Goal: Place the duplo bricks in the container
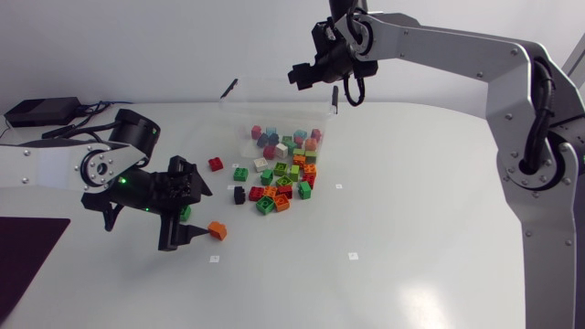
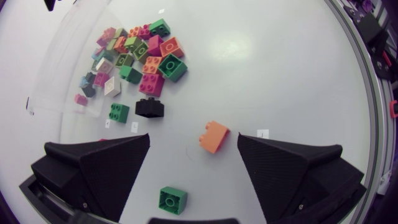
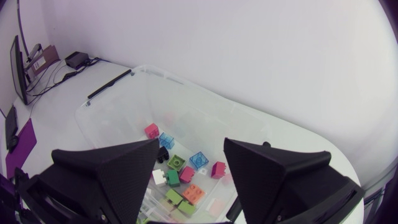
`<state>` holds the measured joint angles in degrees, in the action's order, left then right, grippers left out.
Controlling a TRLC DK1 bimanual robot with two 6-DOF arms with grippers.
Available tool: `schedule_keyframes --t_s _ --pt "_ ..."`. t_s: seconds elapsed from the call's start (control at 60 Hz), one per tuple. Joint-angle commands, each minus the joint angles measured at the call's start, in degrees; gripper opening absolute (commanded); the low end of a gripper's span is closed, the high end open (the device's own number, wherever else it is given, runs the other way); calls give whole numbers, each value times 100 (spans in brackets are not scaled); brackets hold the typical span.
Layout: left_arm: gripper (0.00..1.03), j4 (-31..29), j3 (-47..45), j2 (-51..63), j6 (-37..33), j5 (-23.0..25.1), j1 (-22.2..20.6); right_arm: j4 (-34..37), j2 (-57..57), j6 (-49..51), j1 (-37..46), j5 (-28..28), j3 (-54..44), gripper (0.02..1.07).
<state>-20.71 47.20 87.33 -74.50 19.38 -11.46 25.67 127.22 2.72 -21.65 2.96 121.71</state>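
head view, orange brick (image 1: pixel 217 230), seemingly blank label (image 1: pixel 215 259)

Orange brick (image 2: pixel 214 137) between spread fingers (image 2: pixel 99 168)

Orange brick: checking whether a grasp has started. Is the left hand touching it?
Apart. The left wrist view shows the orange brick between the open fingers of the left hand, with bare table visible on both sides.
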Motion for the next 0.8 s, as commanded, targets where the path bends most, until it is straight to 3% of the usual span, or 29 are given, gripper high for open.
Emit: schedule_keyframes --t_s 0.0,0.317,0.517,0.667,0.783 --pt "98 -47 -202 179 -355 5 -110 52 -452 -114 -41 -32 -306 88" --pt "96 -47 -44 733 -574 -101 -383 -625 -2034 -131 -182 -50 -2723 88" --pt "89 -47 167 1137 -654 -241 -436 -827 -2729 -325 -419 -323 -4015 88" --pt "76 -47 281 1348 -715 -303 -418 -862 -2896 -562 -586 -498 -4735 88" --pt "55 -38 299 1410 -724 -312 -400 -871 -2922 -694 -718 -613 -5052 88"
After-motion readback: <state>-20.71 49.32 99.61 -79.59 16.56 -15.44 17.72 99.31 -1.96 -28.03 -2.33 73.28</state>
